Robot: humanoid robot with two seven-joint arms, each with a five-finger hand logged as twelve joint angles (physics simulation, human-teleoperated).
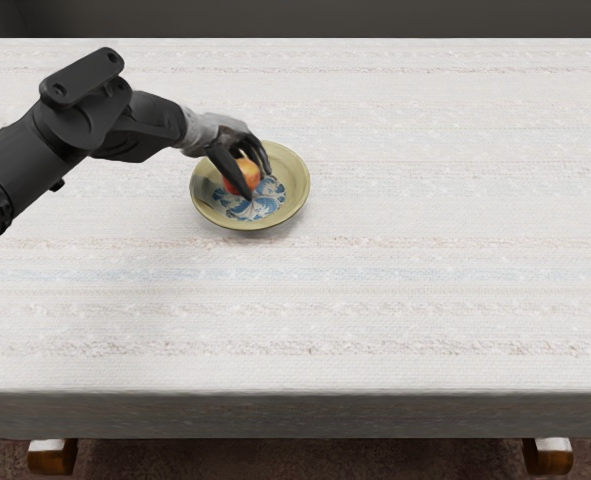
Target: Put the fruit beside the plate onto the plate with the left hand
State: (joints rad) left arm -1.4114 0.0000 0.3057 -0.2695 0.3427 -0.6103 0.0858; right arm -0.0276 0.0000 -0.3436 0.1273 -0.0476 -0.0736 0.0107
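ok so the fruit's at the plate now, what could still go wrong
1. The round orange-red fruit is off centre in the shallow yellow-green plate with blue pattern, toward its left rim. Once released, it might roll out onto the white table.
2. The left hand is curled closely around the fruit, so pulling away could drag it along or nudge the plate.

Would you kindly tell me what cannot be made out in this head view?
fruit: head view, largely covered by fingers of the left hand closed on it; kind unclear.
its underside: fingers hide whether it touches the plate.
left arm: cut by the left edge.
right hand: out of view.
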